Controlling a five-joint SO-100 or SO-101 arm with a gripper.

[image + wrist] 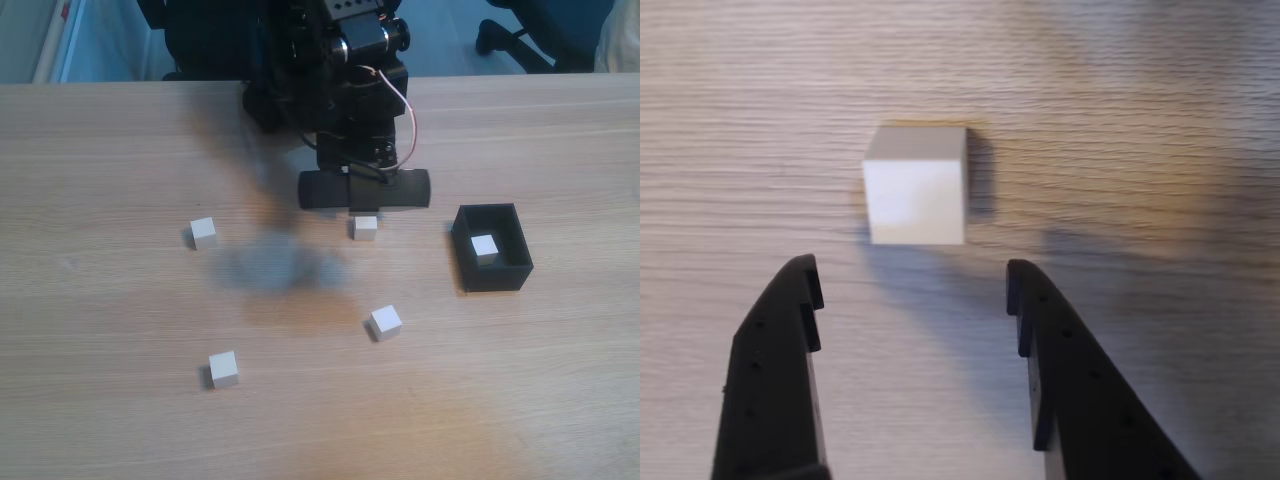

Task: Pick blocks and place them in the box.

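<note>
1. Black fingers (775, 330) fill the bottom of the wrist view, spread wide with nothing between them; the gripper (912, 285) is empty.
2. Just ahead of the tips sits the cube (915, 185), flat on the table (1160, 120), not yet touched. It lies a little toward the left finger of that view.
3. To do this well, I judge the gripper should shift slightly that way so the cube centres in the gap, then advance until the fingers straddle it before closing.
4. Squaring the fingers to the cube's side faces should stop it twisting out.
5. Seen from the fixed view, this cube (365, 227) is left of the box (508, 276), which holds one cube (485, 247).
6. Three more cubes (203, 232), (385, 321), (224, 368) lie farther left of the box.
</note>
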